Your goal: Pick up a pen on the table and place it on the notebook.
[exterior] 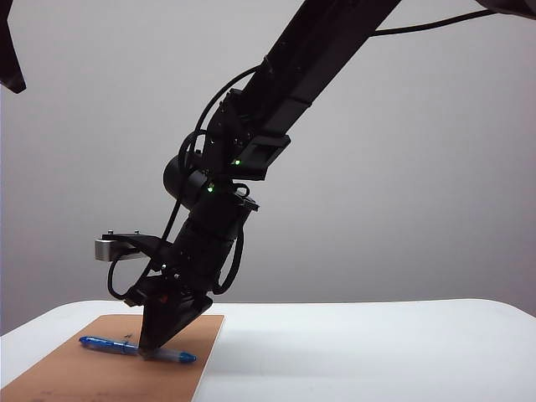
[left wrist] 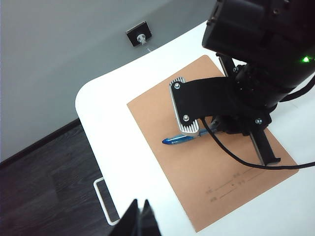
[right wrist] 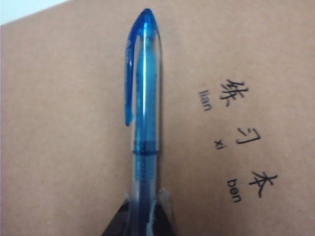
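Right end effector (right wrist: 142, 216) clenched on pen (right wrist: 144, 113) — pen low over the notebook (exterior: 100, 368), near-left on the white tabletop (exterior: 377, 352). Left end effector (left wrist: 139, 219) — fingers pressed together, grasping nothing, raised above the tabletop's left edge.

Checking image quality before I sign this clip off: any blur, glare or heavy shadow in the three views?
Exterior view: evenly lit, the right gripper dark against the wall, soft shadow on the table. Left wrist view: sharp, notebook print tiny. Right wrist view: pen slightly soft, no glare. Left gripper is a dark shape at the frame edge.
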Available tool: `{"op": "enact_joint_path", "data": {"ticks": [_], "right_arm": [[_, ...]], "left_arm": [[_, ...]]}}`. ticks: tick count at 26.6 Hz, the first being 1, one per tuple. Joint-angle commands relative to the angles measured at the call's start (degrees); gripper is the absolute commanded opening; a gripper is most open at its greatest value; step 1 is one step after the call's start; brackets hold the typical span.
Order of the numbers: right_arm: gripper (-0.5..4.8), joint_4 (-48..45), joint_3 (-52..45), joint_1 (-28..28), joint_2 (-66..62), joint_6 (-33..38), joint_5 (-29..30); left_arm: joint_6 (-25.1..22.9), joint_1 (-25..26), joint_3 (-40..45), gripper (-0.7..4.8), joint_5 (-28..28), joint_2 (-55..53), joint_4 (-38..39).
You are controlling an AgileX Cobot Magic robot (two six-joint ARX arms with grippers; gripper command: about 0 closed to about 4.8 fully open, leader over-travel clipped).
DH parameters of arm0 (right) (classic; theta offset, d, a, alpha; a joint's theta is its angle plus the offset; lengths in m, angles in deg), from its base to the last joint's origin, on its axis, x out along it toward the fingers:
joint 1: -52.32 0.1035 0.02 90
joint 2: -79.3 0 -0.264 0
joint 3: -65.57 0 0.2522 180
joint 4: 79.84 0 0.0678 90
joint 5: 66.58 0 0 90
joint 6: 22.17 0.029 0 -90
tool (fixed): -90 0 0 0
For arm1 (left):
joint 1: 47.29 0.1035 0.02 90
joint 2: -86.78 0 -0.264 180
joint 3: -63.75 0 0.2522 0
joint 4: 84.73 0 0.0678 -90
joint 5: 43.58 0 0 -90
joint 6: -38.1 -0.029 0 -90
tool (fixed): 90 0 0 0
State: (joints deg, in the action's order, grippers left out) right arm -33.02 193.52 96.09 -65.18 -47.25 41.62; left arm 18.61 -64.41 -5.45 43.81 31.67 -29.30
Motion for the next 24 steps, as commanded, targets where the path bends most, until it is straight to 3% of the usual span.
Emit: {"op": "enact_joint_path", "data": {"ticks": [1, 2, 4, 8, 11, 20, 22, 24], "right_arm": [[0.67, -2.2, 0.2, 0.2, 0.2, 0.0, -0.2], [0.84, -2.6, 0.2, 0.2, 0.2, 0.0, -0.1], [1.69, -3.1, 0.2, 0.2, 0.2, 0.0, -0.1], [3.95, -2.8, 0.3, 0.2, 0.3, 0.0, -0.1], [4.33, -2.7, 0.3, 0.2, 0.9, 1.2, 0.0], [4.25, -1.7, 0.3, -2.1, 12.2, 3.1, -2.1], [2.58, -1.6, 0.3, -5.1, 17.7, 6.6, -2.8], [1.66, -1.4, 0.3, -8.0, 21.7, 11.6, -1.4]], "left_arm": [[0.0, 0.0, -0.2, -0.05, 0.3, 0.2, -0.2], [0.0, 0.0, -0.2, -0.05, 0.3, 0.2, -0.2], [0.0, 0.0, -0.2, -0.05, 0.3, 0.2, -0.2], [0.0, 0.0, -0.2, -0.05, 0.3, 0.2, -0.1], [0.0, 0.0, -0.2, -0.05, 0.3, 0.2, -0.2], [2.1, 0.0, -0.8, -0.05, -3.0, 0.9, -1.5], [3.9, 0.0, -0.9, -0.05, -3.0, 3.2, -1.9], [4.0, 0.0, -0.9, -0.05, -3.6, 5.7, -1.9]]}}
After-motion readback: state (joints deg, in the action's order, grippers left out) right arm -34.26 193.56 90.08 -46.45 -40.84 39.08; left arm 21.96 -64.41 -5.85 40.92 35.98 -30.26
